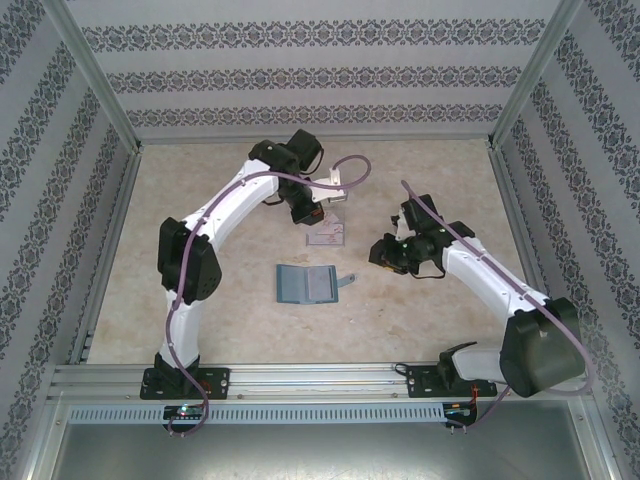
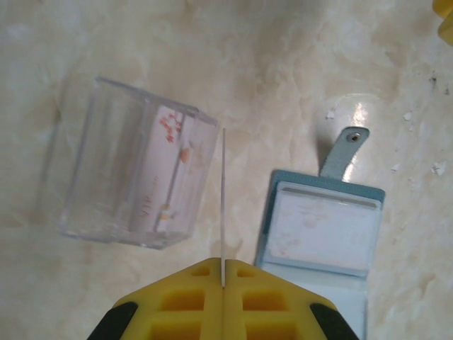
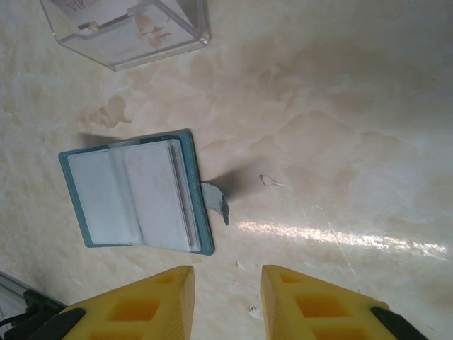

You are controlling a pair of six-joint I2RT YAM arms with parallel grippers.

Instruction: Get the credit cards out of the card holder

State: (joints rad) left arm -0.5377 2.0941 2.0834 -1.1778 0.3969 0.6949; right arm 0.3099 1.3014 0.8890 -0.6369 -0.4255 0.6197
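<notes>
Left gripper (image 2: pixel 224 273): closed. The yellow fingers (image 2: pixel 177 301) pinch a credit card (image 2: pixel 224 205), which shows edge-on as a thin pale line standing up from the fingertips.
Left gripper, top view (image 1: pixel 312 208): at far centre, above the clear tray (image 1: pixel 325 236). The pinched card is too thin to make out here.
Right gripper (image 3: pixel 228 297): open, fingers apart with only bare table (image 3: pixel 340 142) between them.
Right gripper, top view (image 1: pixel 385 252): right of centre, apart from the card holder (image 1: pixel 305 283).
Card holder: lies flat and opened like a book at table centre, nearer than the tray and not touching it.
Card holder, left wrist view (image 2: pixel 266 227): the closing tab (image 2: pixel 345 149) with its snap, and one pale pocket. Whether a card sits in the pocket cannot be told.
Card holder, right wrist view (image 3: pixel 202 212): both open leaves with stacked clear sleeves, the tab (image 3: pixel 216 198) hanging off one edge.
Clear tray (image 2: pixel 85 177): just beside the pinched card, holding a second card (image 2: pixel 166 170), whitish with pink markings.
Clear tray, right wrist view (image 3: pixel 187 21): a corner of it, with the second card (image 3: pixel 134 32) inside.
</notes>
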